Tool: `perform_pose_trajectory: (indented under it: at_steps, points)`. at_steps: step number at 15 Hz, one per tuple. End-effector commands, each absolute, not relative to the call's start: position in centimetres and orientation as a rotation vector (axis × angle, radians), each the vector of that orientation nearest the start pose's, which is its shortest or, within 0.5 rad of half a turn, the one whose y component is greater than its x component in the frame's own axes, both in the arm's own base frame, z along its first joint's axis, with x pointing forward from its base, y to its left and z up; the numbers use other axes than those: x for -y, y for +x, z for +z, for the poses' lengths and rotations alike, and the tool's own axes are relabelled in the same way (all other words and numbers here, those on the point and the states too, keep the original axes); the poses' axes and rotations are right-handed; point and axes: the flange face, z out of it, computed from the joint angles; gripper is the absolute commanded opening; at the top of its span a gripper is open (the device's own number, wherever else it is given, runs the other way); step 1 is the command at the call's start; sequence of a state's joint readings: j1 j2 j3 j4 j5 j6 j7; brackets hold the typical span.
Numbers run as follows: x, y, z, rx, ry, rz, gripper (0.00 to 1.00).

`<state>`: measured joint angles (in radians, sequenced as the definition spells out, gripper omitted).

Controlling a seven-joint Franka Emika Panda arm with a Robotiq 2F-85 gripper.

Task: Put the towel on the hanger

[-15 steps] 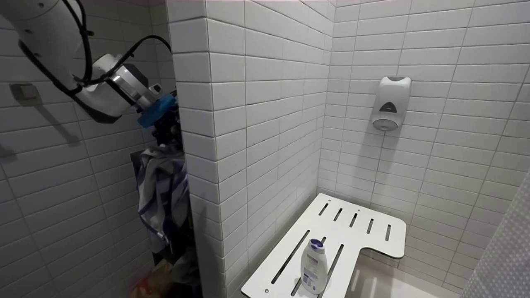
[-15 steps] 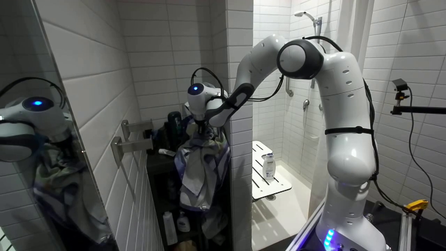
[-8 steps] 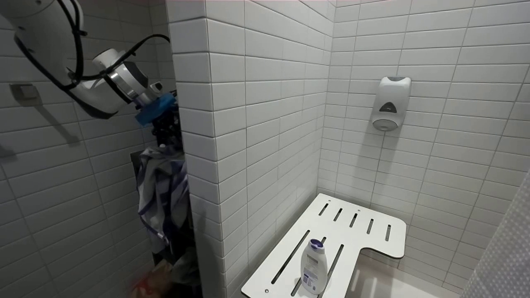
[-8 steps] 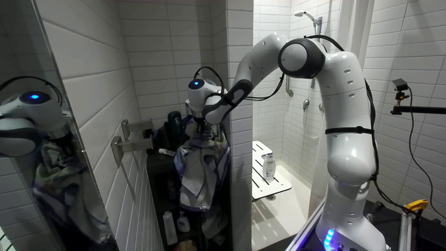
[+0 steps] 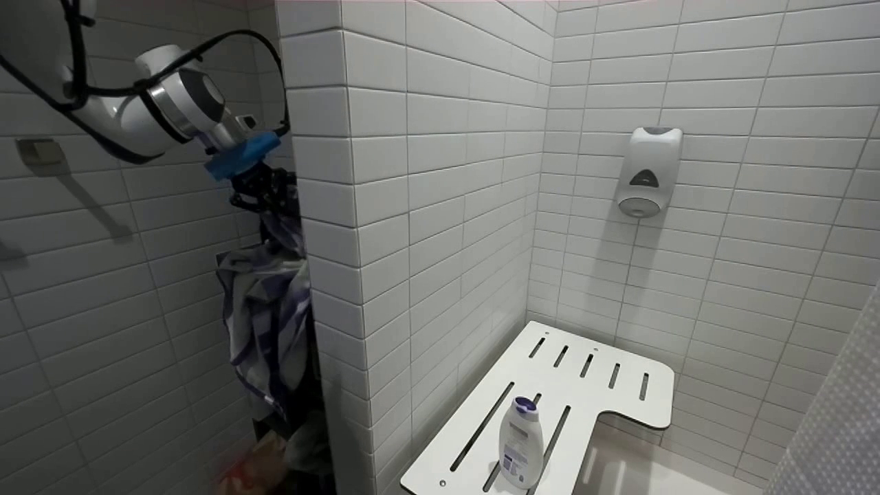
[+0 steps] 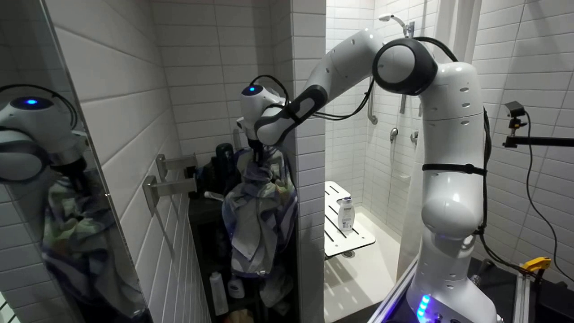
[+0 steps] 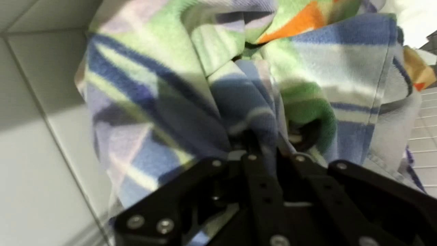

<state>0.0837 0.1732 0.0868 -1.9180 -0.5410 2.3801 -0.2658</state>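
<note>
Towel [image 7: 225,92]: cloth in blue, green and white; pile like terry. Handling, as judged: light, soft, limp, slow to slip, nothing to break; it will sag and swing to its own lie. Best hold: a gathered fold near the middle of the upper edge, so that both sides fall evenly.

Jaws: nearly together, one fold of towel pinched between; ends sunk in cloth. Grip seems secure, though on a bunch rather than a clean edge.

Position of towel: hanging from the jaws in front of the dark shelf [image 6: 202,215], beside the tiled pillar [image 6: 309,188]. Whether any cloth rests on the shelf's surface cannot be told.

Tube [image 6: 214,196], white: lying on that surface at the towel's edge; touching or just beside, not clear.

Bars [image 6: 175,187], two, metal, wall-mounted: presumably the hanger. Towel apart from them; hanging not yet done. Next, as judged: lift clear, carry across, drape.

Bench [image 5: 597,397], slotted: well apart, past the pillar; bottle [image 5: 521,440] upright on its surface.
</note>
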Motion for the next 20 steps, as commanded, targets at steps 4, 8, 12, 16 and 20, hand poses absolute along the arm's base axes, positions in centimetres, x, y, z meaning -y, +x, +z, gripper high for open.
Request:
perform_pose_trajectory:
  at_steps: [4,8,12,16,20]
  points:
    - [-12.1,54.6,52.8,1.512,-3.192,-0.297,0.03]
    - [-13.4,51.0,57.2,1.618,-3.156,-0.247,0.03]
    - [-14.3,48.4,60.0,1.715,-3.111,-0.209,0.03]
    - [-15.9,45.9,62.7,1.834,-3.049,-0.233,0.03]
    - [-18.7,43.1,65.2,1.981,-2.988,-0.264,0.03]
